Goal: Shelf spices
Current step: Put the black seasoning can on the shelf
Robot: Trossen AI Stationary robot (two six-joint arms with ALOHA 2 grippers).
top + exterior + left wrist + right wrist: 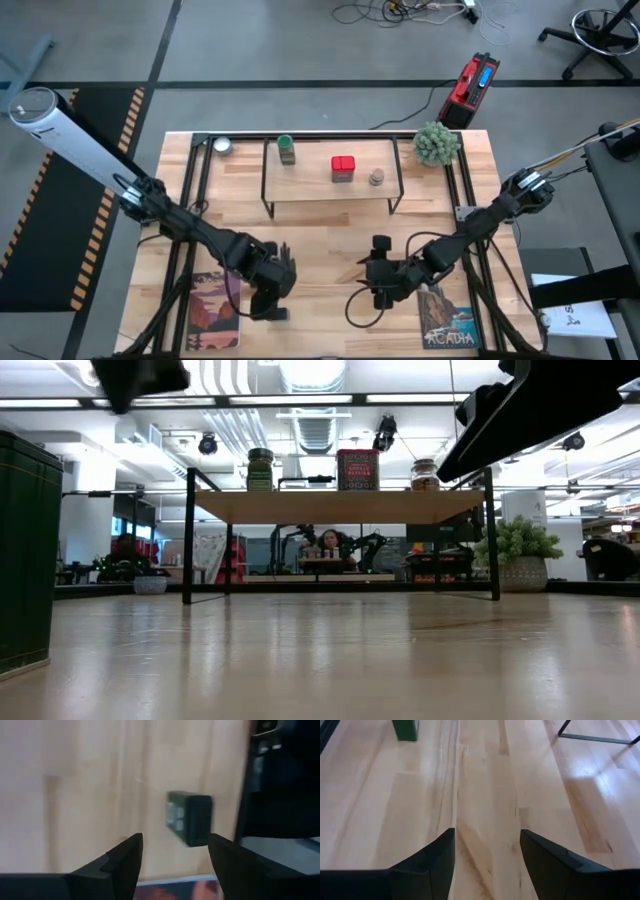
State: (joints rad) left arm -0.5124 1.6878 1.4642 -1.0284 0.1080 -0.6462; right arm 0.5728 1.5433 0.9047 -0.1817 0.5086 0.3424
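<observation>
Pale wooden tabletop [330, 240], plank-grained and glossy, sits on a grey workshop floor with hazard-striped matting at left. At the far edge stands the shelf [330, 186], thin black rods under a light wood board. Three spices are on its board: a green-capped bottle [287, 150] at left, a red square tin [343, 169] at centre, a tiny round beige jar [377, 178] to its right. The 4th, a dark green square tin [276, 312], is on the tabletop at the near edge, well apart from the shelf, just beside the left gripper [283, 272]. Left wrist view shows that tin [189, 818] boxy and dark, ahead of the spread fingers [125, 857], not touched. Low view shows it looming large at the left edge [28, 560].

Right gripper [381, 268] hangs over bare wood near table centre, its fingers [432, 857] apart w/ nothing between them.

Other items: 1 round silver tin [222, 146] at the far-left corner, outside the shelf; 1 small bushy potted plant [437, 144] at far right; 2 picture cards, one [213, 310] near-left, one [448, 322] near-right. Red-and-black device [470, 88] lies on the floor beyond the table. Cables trail across the floor.
</observation>
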